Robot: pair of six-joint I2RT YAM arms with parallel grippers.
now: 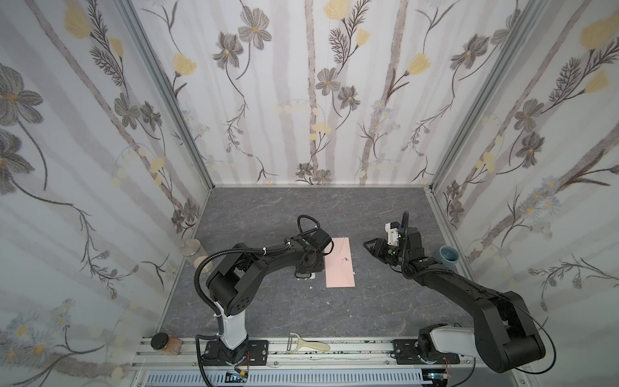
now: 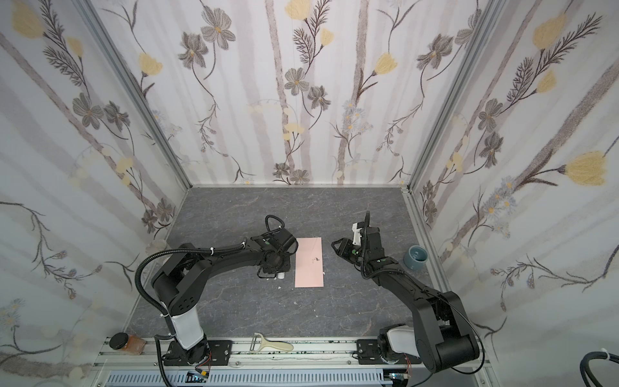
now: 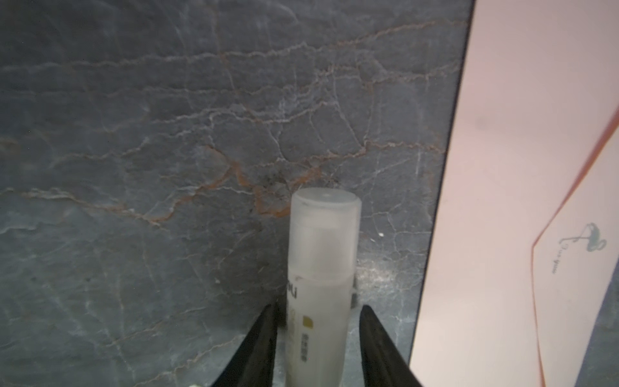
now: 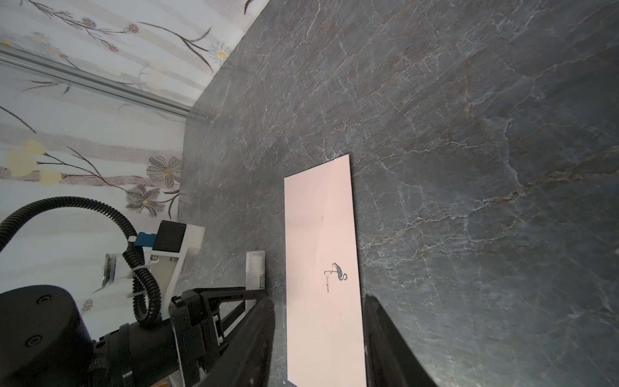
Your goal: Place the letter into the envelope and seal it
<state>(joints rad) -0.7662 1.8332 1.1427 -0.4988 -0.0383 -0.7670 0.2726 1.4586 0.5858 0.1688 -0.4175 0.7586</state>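
Envelope (image 1: 340, 263) lies flat on the grey table (image 1: 268, 217), mid-workspace between the two arms, with the flap folded down and the flamingo print facing up. We can't tell whether it's sealed. Left gripper (image 3: 320, 305) is low at the table, just left of the envelope. We see its jaws straddling the capped glue stick (image 3: 321, 254) with a thin gap on each side, so it isn't clamped. The stick lies along the envelope's long edge, close but apart. Right gripper (image 4: 318, 298) hovers off the envelope's right side, jaws moderately wide, holding nothing. Blue cup (image 1: 447, 256) sits by the right wall.
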